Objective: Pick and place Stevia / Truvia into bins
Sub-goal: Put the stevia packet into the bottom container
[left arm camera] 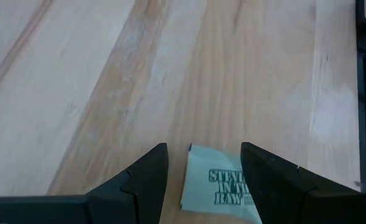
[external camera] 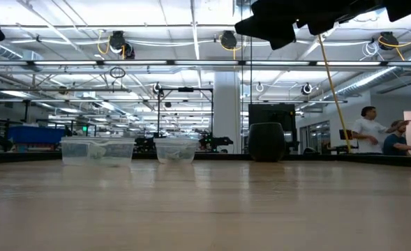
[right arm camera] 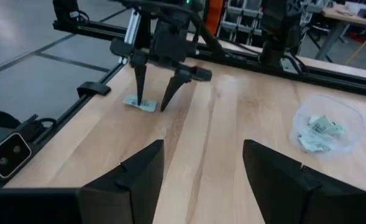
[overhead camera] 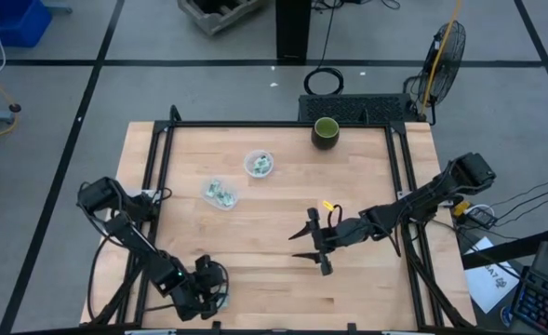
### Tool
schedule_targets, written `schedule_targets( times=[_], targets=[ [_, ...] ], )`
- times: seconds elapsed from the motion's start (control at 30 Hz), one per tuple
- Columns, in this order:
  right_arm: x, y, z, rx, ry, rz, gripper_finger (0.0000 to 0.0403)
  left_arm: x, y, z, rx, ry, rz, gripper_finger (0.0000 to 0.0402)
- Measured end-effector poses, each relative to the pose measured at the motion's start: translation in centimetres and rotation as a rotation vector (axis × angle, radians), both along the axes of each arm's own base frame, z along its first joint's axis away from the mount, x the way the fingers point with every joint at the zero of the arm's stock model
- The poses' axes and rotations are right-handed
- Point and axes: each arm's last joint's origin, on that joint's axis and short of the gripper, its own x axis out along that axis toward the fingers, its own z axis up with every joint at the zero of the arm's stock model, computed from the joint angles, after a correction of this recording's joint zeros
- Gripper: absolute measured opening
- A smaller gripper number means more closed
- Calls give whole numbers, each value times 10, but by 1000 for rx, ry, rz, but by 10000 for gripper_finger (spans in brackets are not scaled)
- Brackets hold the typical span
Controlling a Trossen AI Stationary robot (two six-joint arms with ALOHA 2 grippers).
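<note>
One white sachet with green print (left arm camera: 223,186) lies flat on the wood near the table's near left corner. My left gripper (left arm camera: 204,149) is open and points down over it, one finger on each side, as the left wrist view shows (right arm camera: 151,104). The sachet (right arm camera: 139,102) sits close to one fingertip. The round clear cup (overhead camera: 259,165) and the wider clear tub (overhead camera: 220,194) each hold several sachets. My right gripper (overhead camera: 300,247) hangs open over the middle of the table, right of the bins, and holds nothing.
A dark green cup (overhead camera: 326,132) stands at the far edge. A black frame rail (right arm camera: 102,87) runs along the table's side close to my left gripper. Bare wood lies between the two grippers. People (external camera: 372,129) stand in the room beyond the table.
</note>
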Motion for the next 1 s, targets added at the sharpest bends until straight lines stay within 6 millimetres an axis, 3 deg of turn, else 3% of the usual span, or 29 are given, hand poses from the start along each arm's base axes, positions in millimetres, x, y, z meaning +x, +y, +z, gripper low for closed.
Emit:
schedule_targets(
  times=[0.23,0.5,0.73,1.0],
  targets=[
    [1,0,2,0,-20,3,210,-6,-5,-15,109,1,-62,209],
    [1,0,2,0,-27,5,210,-19,-10,-9,189,-16,-193,203],
    [2,-2,3,4,-32,-5,210,-18,-8,10,170,37,-256,153],
    [2,-2,3,3,-33,-4,210,-20,-4,8,154,107,-208,110]
  ],
)
